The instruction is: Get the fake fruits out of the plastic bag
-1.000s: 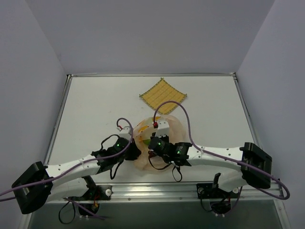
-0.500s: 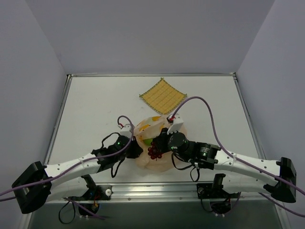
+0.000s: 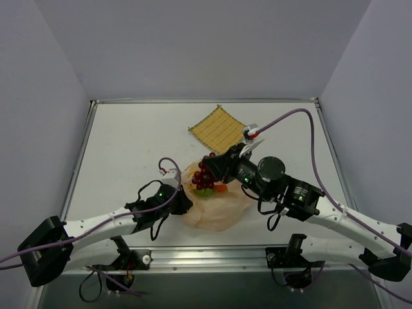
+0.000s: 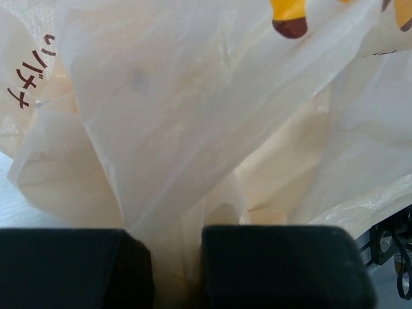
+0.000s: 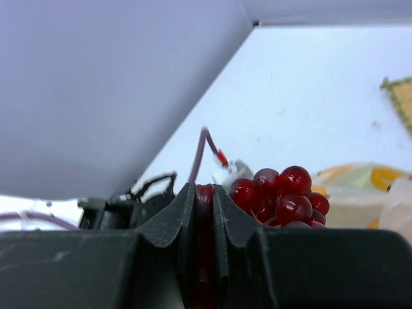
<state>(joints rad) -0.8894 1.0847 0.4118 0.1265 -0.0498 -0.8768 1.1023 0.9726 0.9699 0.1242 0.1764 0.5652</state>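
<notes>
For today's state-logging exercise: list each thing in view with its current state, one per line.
Grapes: held over the bag by the right gripper.
Bag: open, pinched by the left gripper, green fruit inside.
Right gripper: shut on grapes.
Left gripper: shut on bag.
Mat: lying flat.

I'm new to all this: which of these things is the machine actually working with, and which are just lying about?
Part of the job:
plastic bag, pinched in the left jaws
dark red grape bunch, held in the right jaws
green fruit in the open bag

Just lying about:
yellow woven mat, farther back
</notes>
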